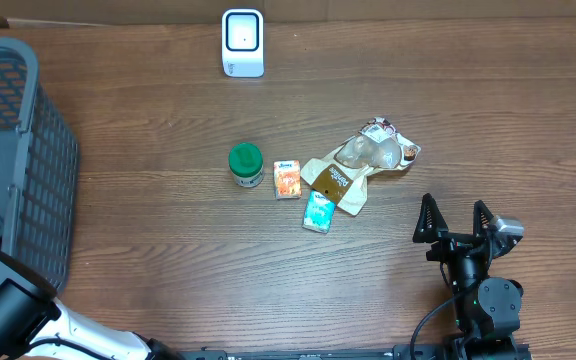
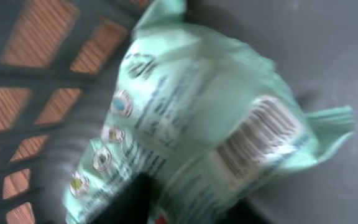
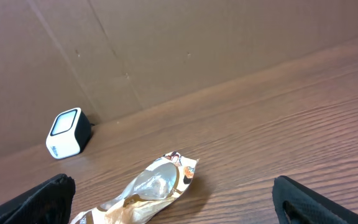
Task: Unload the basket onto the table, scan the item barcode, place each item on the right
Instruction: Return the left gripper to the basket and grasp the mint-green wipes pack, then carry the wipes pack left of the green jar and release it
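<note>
Mint-green packet (image 2: 204, 124) is down inside the grey basket (image 1: 38, 150) at the left end of the counter (image 1: 168, 250), with its barcode (image 2: 260, 134) facing the wrist cam. It's pretty blurry there. One of the left fingers (image 2: 135, 199) is right against the packet's lower edge, but I can't tell if they're clamped on it. Right fingers (image 1: 427, 215) are spread wide and holding nothing, near the brown pouch (image 1: 343, 180). White scanner (image 1: 242, 43) sits at the far edge.

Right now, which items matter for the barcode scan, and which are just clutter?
Job: white scanner; mint-green bag, barcode label showing, in the grey basket.
Lying about: green-lidded jar; orange box; teal box; brown pouch.
</note>
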